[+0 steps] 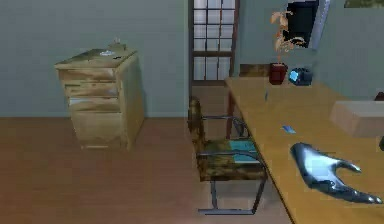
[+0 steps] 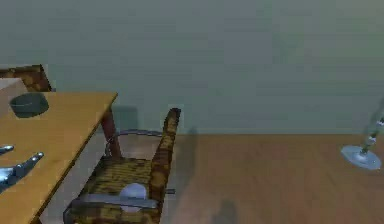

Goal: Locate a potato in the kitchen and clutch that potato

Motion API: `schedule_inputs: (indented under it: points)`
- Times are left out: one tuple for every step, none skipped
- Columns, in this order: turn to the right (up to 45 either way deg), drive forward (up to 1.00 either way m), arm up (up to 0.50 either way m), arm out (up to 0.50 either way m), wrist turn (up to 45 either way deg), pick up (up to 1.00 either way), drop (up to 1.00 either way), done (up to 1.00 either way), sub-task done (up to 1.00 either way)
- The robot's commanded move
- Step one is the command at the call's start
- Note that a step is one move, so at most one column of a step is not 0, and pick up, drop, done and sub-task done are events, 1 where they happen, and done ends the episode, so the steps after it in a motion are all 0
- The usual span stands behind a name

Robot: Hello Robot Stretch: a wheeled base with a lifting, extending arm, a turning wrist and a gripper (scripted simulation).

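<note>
Cannot tell the potato's whereabouts; the gripper is open and empty; expect the potato firm, fairly light, smooth-skinned, not fragile, best gripped across its short middle; note a potted plant (image 1: pixel 279 68) at the far edge of the table (image 1: pixel 262 112).

A wooden table (image 1: pixel 262 118) is filling the right of the forward view, and a chair (image 1: pixel 225 150) is standing against its edge at lower centre. A chest of drawers (image 1: pixel 100 95) is blocking the middle left by the wall. Bare floor (image 1: pixel 90 185) is lying open across the lower left. In the arm side view, table (image 2: pixel 60 128) and chair (image 2: pixel 135 170) are crowding the lower left, while the floor (image 2: pixel 270 180) is stretching open to a white stand (image 2: pixel 362 150) at the right edge.
</note>
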Motion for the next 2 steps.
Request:
schedule_inputs:
  points:
    - [-33.0,0.00,0.00,0.00,0.0,0.00,0.00,0.00,0.00]
    - [0.0,1.00,0.00,0.00,0.0,0.00,0.00,0.00,0.00]
